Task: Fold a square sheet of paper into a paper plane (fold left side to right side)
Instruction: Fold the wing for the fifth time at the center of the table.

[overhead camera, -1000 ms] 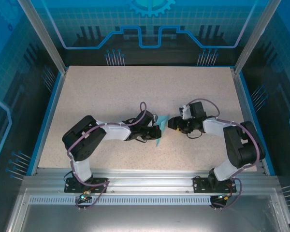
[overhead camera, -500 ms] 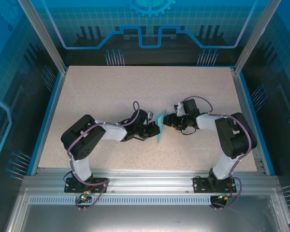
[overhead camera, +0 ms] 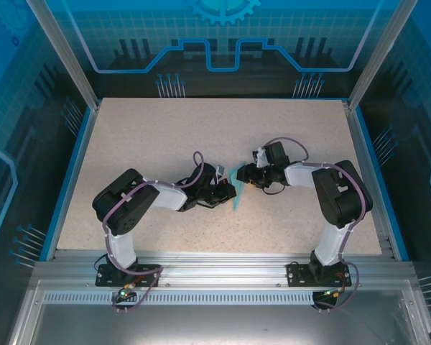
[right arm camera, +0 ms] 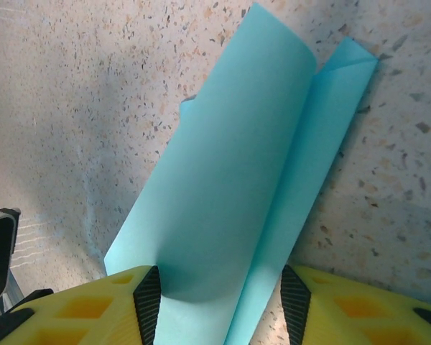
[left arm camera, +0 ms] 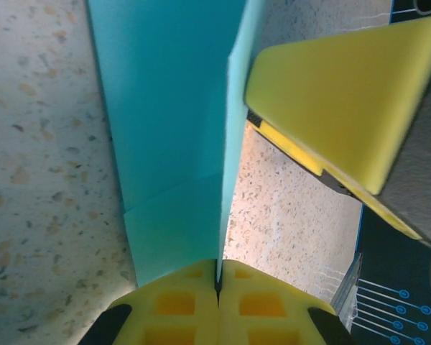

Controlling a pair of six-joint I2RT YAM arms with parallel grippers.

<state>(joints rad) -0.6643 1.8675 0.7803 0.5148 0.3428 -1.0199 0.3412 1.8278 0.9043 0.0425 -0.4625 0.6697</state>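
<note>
Currently in hand: the left-to-right fold is judged under way; one flap of the square sheet of paper (overhead camera: 235,190) is raised off the table (overhead camera: 165,129).
Sheet's place: at the table's middle, slightly toward its near edge.
Left gripper (left arm camera: 218,277): just left of the table's middle; the pads are pressed together on the upright flap's end.
Right gripper (right arm camera: 219,295): just right of the table's middle; the fingers are set partly apart with the curled flap between them, and no pinch is seen.
Next move: the flap probably needs to be carried over, laid edge on edge, then pressed flat without buckling.
Sheet's look: light blue, plain, creased lengthwise; the raised flap is softly rolled.
</note>
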